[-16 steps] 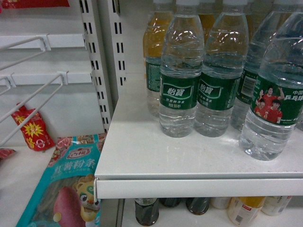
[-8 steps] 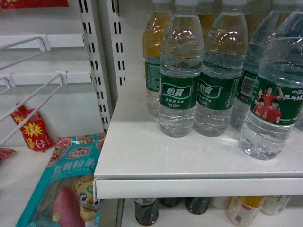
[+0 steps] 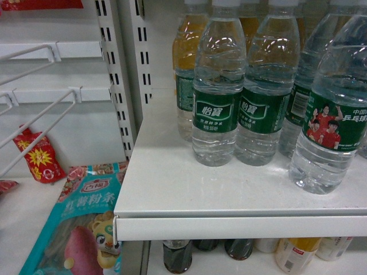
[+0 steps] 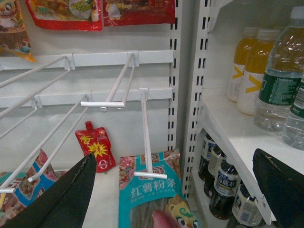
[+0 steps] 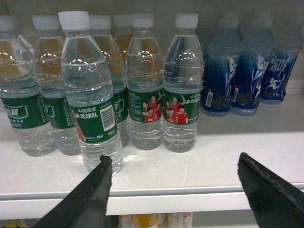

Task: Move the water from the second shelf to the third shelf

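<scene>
The left gripper (image 4: pixel 175 190) hangs wide and empty off the shelf's (image 3: pixel 172 189) left end. The right gripper (image 5: pixel 175 185), also wide and empty, faces the front edge; the water bottle (image 5: pixel 92 95), full and capped, stands nearest it. Best to centre both fingers around its ribbed body, clear of neighbouring bottles.

Left tool (image 4: pixel 178 190) and right tool (image 5: pixel 178 190): each two matte black, wedge-shaped tapering fingers, apparently rubbery with slightly rough edges; no cables or markings visible.
</scene>
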Controlling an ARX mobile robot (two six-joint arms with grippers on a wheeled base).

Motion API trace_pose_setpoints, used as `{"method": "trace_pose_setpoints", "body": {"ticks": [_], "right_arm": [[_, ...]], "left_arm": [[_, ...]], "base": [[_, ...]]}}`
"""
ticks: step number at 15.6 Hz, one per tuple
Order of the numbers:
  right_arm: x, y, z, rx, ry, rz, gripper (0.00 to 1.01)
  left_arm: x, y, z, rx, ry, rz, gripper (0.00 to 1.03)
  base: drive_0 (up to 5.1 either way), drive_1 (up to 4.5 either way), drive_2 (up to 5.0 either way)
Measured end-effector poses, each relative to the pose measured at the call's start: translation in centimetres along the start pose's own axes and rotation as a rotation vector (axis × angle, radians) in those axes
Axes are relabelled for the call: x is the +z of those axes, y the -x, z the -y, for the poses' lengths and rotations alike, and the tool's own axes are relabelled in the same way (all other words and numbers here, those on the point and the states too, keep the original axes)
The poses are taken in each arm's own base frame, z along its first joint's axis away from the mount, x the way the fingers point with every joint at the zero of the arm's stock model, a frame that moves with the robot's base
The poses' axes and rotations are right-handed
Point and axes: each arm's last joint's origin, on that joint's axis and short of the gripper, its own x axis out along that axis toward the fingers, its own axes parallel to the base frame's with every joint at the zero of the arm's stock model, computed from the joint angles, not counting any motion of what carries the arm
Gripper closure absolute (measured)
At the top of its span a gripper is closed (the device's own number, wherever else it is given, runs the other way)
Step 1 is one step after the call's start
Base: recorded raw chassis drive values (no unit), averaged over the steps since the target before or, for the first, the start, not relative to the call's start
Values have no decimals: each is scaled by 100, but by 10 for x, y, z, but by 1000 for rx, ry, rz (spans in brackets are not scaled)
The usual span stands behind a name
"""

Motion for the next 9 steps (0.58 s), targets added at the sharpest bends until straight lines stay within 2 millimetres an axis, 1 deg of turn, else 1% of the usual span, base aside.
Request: {"method": "trace_pose_setpoints", "body": {"ticks": [2, 3, 9], "right_arm": [[0, 0, 0, 0, 0, 0, 2], [0, 0, 0, 0, 0, 0, 4], [0, 0, 0, 0, 0, 0, 3]], "left_arm": [[0, 0, 0, 0, 0, 0, 5], [0, 0, 0, 0, 0, 0, 5], [0, 0, 0, 0, 0, 0, 5]], "base": [[0, 0, 0], [0, 0, 0], [0, 0, 0]]}}
